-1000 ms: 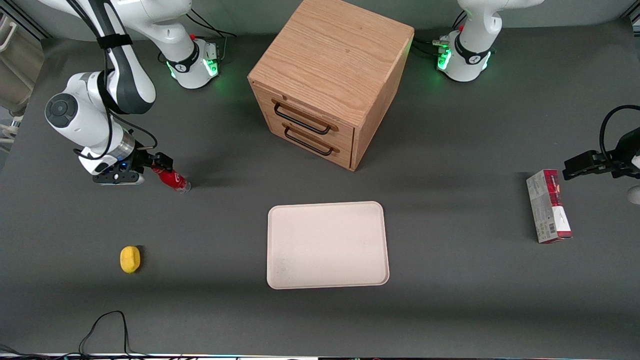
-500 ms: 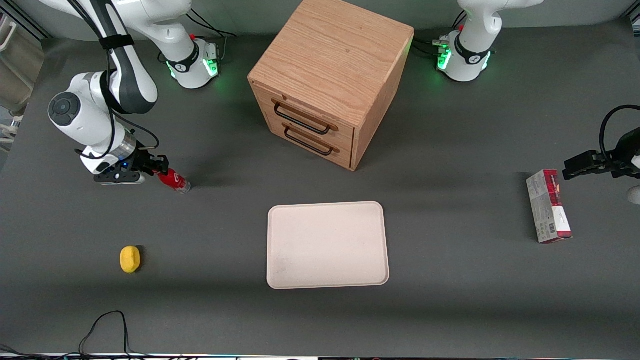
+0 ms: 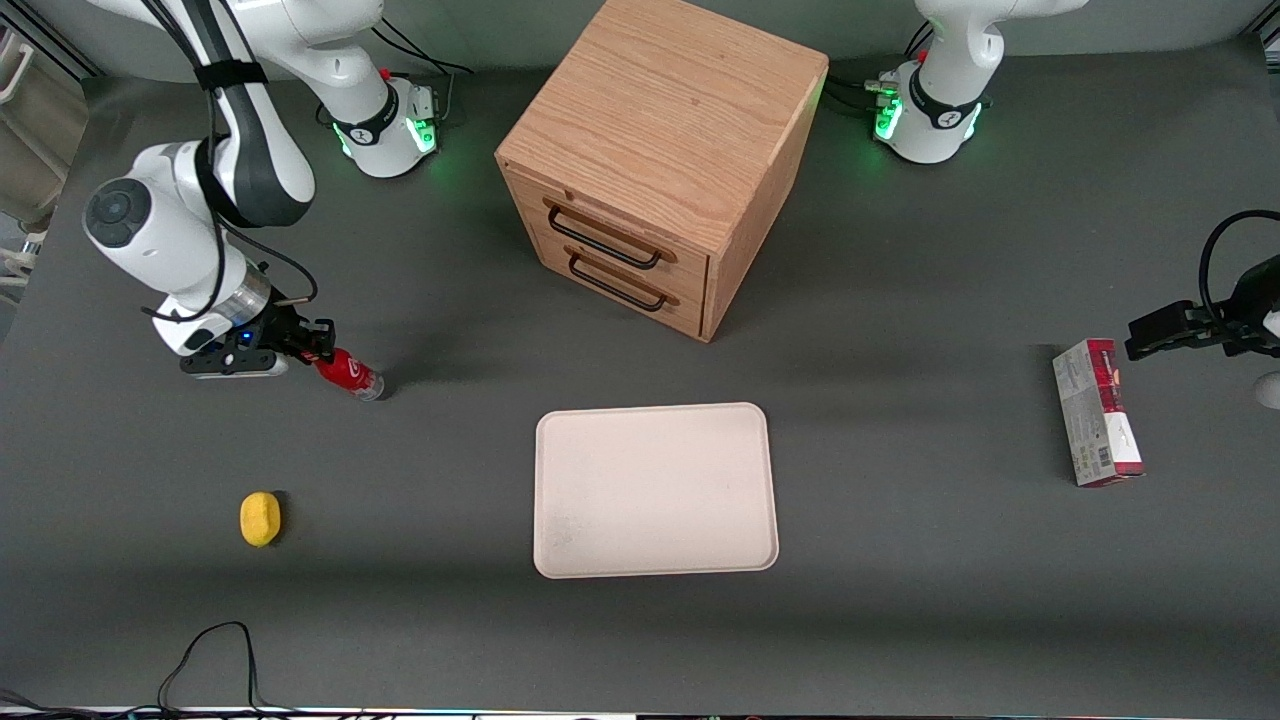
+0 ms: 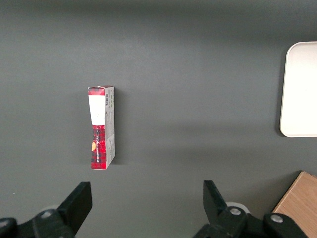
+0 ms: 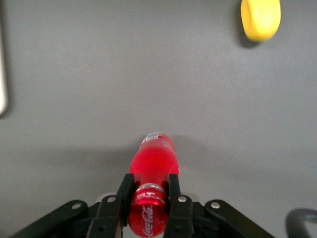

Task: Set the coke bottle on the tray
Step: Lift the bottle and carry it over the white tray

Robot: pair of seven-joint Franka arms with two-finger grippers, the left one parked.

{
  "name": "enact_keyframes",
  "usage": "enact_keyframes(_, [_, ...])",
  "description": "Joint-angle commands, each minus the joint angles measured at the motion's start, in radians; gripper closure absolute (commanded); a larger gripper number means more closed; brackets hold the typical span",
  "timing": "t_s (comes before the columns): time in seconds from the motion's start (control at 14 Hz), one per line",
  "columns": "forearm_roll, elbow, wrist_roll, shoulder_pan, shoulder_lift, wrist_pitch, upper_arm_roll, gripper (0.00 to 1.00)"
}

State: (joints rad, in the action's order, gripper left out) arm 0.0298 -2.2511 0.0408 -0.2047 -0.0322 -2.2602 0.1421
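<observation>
The coke bottle (image 3: 350,374) is small, with a red label and a clear base, and leans at a slant over the grey table toward the working arm's end. My right gripper (image 3: 318,350) is shut on its cap end. In the right wrist view both black fingers (image 5: 125,187) press the bottle's neck (image 5: 151,171), and the gripper (image 5: 149,182) holds it with the base pointing away. The cream-white tray (image 3: 655,490) lies flat and bare near the table's middle, nearer the front camera than the bottle; its rim shows in the right wrist view (image 5: 2,84).
A wooden two-drawer cabinet (image 3: 660,150) stands farther from the camera than the tray. A yellow lemon (image 3: 260,518) lies nearer the camera than the bottle, and also shows in the right wrist view (image 5: 260,19). A red-and-white carton (image 3: 1096,412) lies toward the parked arm's end.
The gripper has slid onto the bottle's cap end and shifted slightly toward the front camera; the bottle has moved a little that way with it.
</observation>
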Motion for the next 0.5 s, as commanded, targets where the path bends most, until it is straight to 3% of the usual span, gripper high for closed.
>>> enact_keyframes(0.0, [0.028,0.391,0.016,-0.007,0.082,0.355,-0.006,1.0])
enact_keyframes(0.14, [0.03,0.65,0.014,-0.007,0.17,0.557,-0.016,1.0])
enact_keyframes(0.43, [0.027,1.061,0.056,-0.005,0.34,0.815,-0.076,1.0])
